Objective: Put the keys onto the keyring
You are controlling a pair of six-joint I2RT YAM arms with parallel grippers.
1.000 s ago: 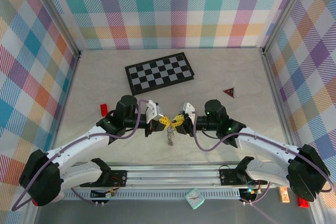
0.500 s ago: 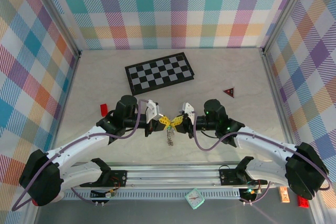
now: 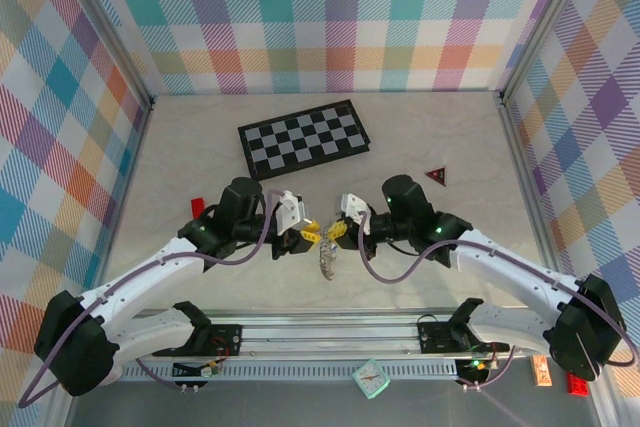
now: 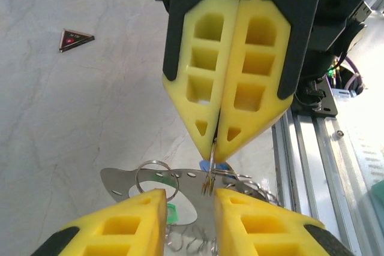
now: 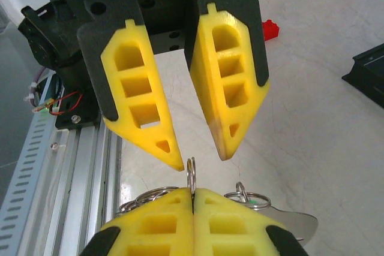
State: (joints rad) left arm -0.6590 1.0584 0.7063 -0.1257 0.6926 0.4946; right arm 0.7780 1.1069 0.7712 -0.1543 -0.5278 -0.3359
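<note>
Yellow plastic fingers of the right gripper [image 5: 193, 191] are pressed flat together, pinching the top of the thin silver wire keyring [image 5: 191, 172] edge-on, so only a sliver of wire sits between the pads. Facing it at nine o'clock in the overhead view, the left gripper [image 5: 200, 159] has its yellow jaws parted, the tips standing either side of the same loop without gripping it. From the pinch the load hangs down toward six o'clock: a fringe of small silver keys and rings, and a flat silver tag [image 4: 120, 181] pierced with holes. A tiny blue-headed key [image 4: 207, 165] shows just under the right gripper's tips, and a tiny green-headed key [image 4: 172, 213] lies lower among the metal; whether either is already threaded on cannot be told. Further out on the pale marbled tabletop [image 3: 180, 147], a black-and-white chessboard [image 3: 304, 140] lies at twelve o'clock, a dark red triangle [image 3: 436, 175] at two o'clock and a small red block [image 3: 198, 208] near nine o'clock, all well apart from the work. The likely risk is the single thin pinch: the hanging bunch could swivel the wire between the pads or pull it free. If the left jaws close off-centre they could knock the loop askew, and a loose coloured key could drop to the table.
</note>
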